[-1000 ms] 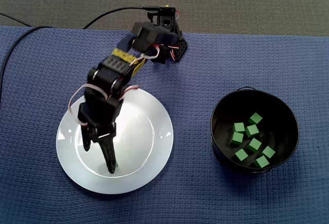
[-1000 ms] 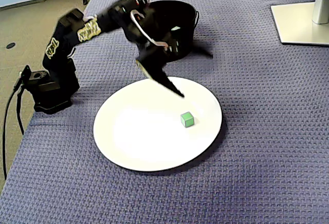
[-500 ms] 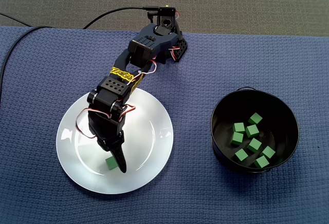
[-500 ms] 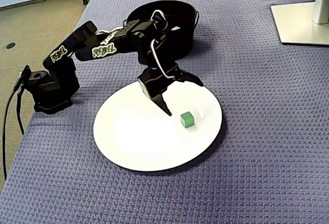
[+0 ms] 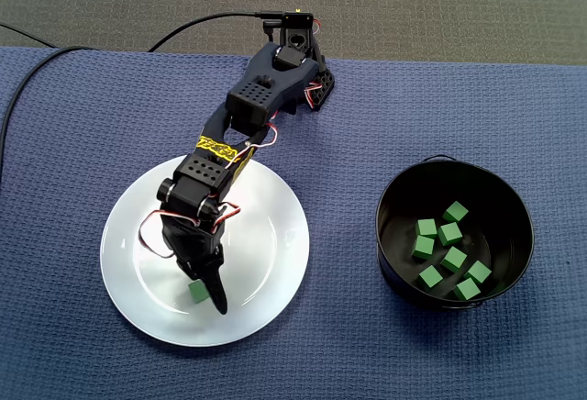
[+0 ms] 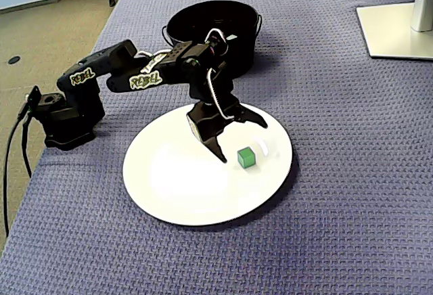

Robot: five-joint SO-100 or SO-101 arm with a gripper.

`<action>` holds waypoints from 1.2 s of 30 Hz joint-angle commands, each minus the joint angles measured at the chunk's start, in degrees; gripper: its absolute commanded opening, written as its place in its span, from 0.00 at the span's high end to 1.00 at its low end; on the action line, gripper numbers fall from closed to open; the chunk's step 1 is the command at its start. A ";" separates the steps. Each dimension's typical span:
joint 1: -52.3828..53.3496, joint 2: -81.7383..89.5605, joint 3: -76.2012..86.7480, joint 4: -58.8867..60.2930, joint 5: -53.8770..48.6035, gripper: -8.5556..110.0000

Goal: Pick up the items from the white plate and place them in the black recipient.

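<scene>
**Pincer dropped onto the plate, spread wide at the last cube**

Pincer (image 6: 243,143) is wide open and empty right now, one finger on each side of the green cube (image 6: 246,157). A second ago it was up in the air over the white plate (image 6: 155,200), blurry and nowhere near low enough. Half a second ago it had swung down and spread its fingers. Now it sits a touch lower again, with the tips right down at plate level.

The cube hasn't budged the whole time. It's on the right part of the plate in a fixed view (image 6: 246,157). From above (image 5: 198,291) it's at the near side of the plate, just left of the one finger that shows. The wrist hides the other finger there. Can't tell whether either finger is actually touching it.

So the approach looks done, and the squeeze is likely next. It's the only item left on the plate. The black recipient (image 5: 404,272), well to the right on the table (image 5: 73,143), already has a bunch of other cubes (image 5: 455,258) in it. This one grab should about finish the job. The cube is small and the plate is slick, so an off-centre close could just shove it away.
</scene>
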 commanded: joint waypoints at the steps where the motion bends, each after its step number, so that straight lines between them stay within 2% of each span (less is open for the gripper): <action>1: 0.53 0.18 -2.99 -2.02 -1.32 0.56; 8: 1.32 -2.29 -3.69 -4.31 -2.55 0.62; 12: 1.41 -2.81 -3.87 -4.75 -2.64 0.69; 20: 1.23 -3.78 -3.78 -5.54 -3.16 0.93; 25: 2.20 -2.20 -3.69 -6.94 0.53 0.93; 32: 8.00 21.97 -0.09 -12.04 12.22 0.93; 36: 7.29 43.51 14.24 -20.39 20.39 0.93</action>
